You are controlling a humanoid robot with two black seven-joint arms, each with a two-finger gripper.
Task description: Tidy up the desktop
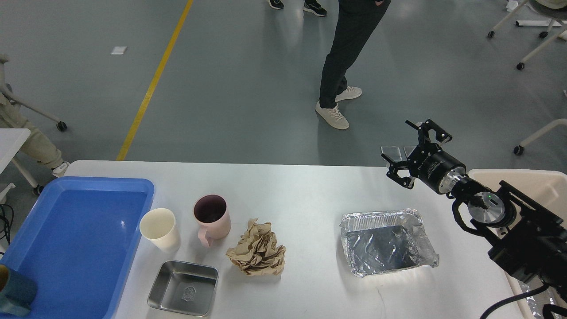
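Note:
The white desktop (301, 190) spans the lower half of the head view. On it stand a cream paper cup (160, 229), a pink mug (211, 217), a crumpled brown paper ball (257, 249), a small steel tray (184, 288) and a foil tray (386, 241). My right gripper (409, 150) is open and empty, held above the table's far right edge, beyond the foil tray. My left gripper is out of view.
A blue plastic tray (75, 239) lies at the left end, with a teal cup (15, 294) at its near corner. A beige bin (538, 186) stands right of the table. A person (343, 62) stands on the floor beyond the table.

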